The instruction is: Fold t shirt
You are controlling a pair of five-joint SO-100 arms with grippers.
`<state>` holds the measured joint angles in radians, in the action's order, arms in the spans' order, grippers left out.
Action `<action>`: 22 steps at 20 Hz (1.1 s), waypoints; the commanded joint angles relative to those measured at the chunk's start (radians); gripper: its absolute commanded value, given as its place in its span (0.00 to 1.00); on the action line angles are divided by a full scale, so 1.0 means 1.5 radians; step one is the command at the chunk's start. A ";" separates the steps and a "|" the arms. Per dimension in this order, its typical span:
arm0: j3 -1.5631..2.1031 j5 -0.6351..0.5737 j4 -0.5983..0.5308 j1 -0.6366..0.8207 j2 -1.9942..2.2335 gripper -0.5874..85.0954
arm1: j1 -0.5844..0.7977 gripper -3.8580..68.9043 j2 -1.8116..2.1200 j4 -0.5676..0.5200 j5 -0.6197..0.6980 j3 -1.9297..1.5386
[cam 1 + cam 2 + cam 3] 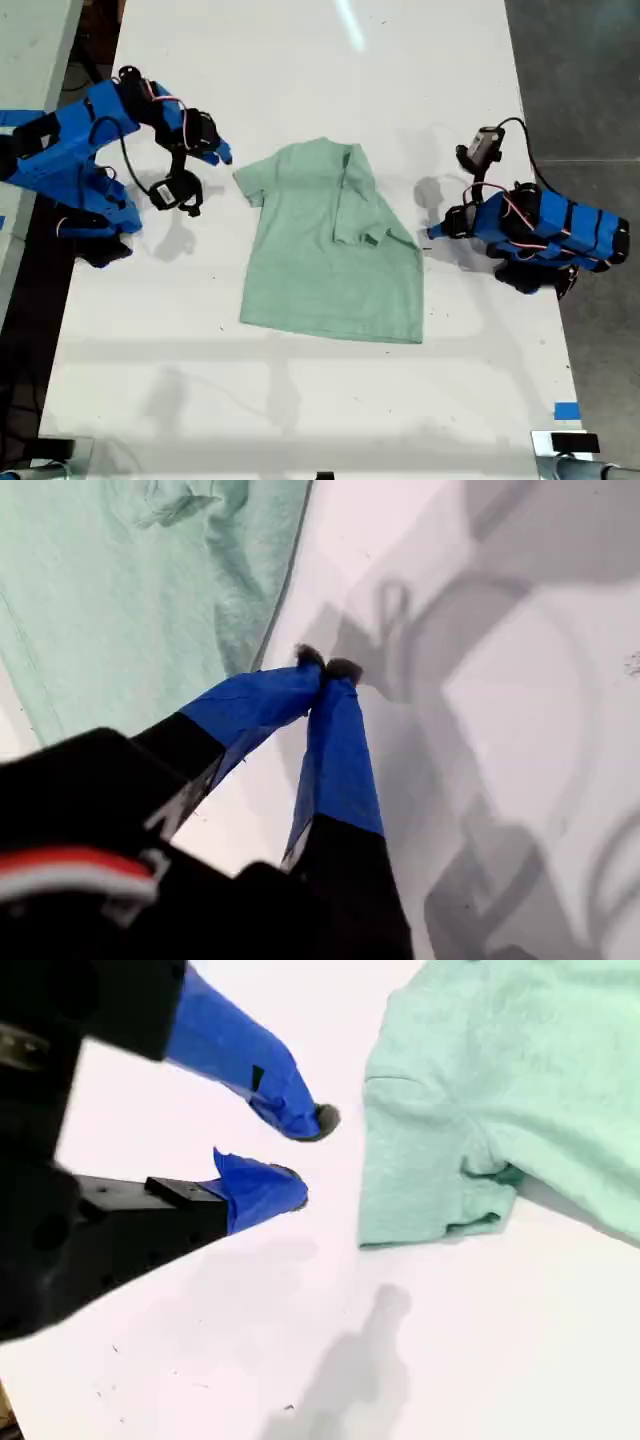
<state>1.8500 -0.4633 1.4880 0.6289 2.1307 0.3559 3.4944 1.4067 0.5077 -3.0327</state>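
In the exterior view, the white table (300, 60) fills most of the picture. The t shirt (320, 260) lies flat near its centre, collar toward 12 o'clock and hem toward 6 o'clock. The sleeve (250, 185) on the 9 o'clock side lies spread out on the table. The sleeve on the 3 o'clock side (365, 205) is folded in over the body of the shirt.

One blue arm sits at about 10 o'clock from the shirt. My second gripper (222, 153) is at its end, just beside the spread sleeve and not touching it. The other blue arm sits at about 3 o'clock. My first gripper (430, 233) is at its end, just beside the shirt's edge on that side. A small piece of blue tape (566, 410) lies on the table toward 5 o'clock.

In the first wrist view, the blue-taped fingers (335, 750) of my first gripper (325, 665) are pressed together at their dark tips, with nothing between them. The tips are over bare table (560, 730), right next to the edge of the t shirt (120, 600). I cannot tell whether they touch the cloth.

In the second wrist view, the fingers (270, 1085) of my second gripper (305, 1155) stand a narrow gap apart and hold nothing. They are over bare table (300, 1360). The t shirt (500, 1070) lies near them, its sleeve hem closest, with a strip of table between cloth and fingertips.
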 commanded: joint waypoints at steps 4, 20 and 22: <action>-0.279 -0.114 0.022 0.072 -0.366 0.23 | 0.010 0.06 0.006 -0.002 0.008 -0.021; -0.094 -0.146 -0.197 0.120 -0.513 0.00 | 0.014 0.06 0.006 -0.002 0.016 -0.021; -0.094 -0.148 -0.196 0.126 -0.525 0.00 | 0.014 0.06 0.006 -0.002 0.016 -0.021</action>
<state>1.7089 -0.6888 1.1950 0.8145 1.3576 0.3651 3.4944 1.4067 0.5185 -3.0327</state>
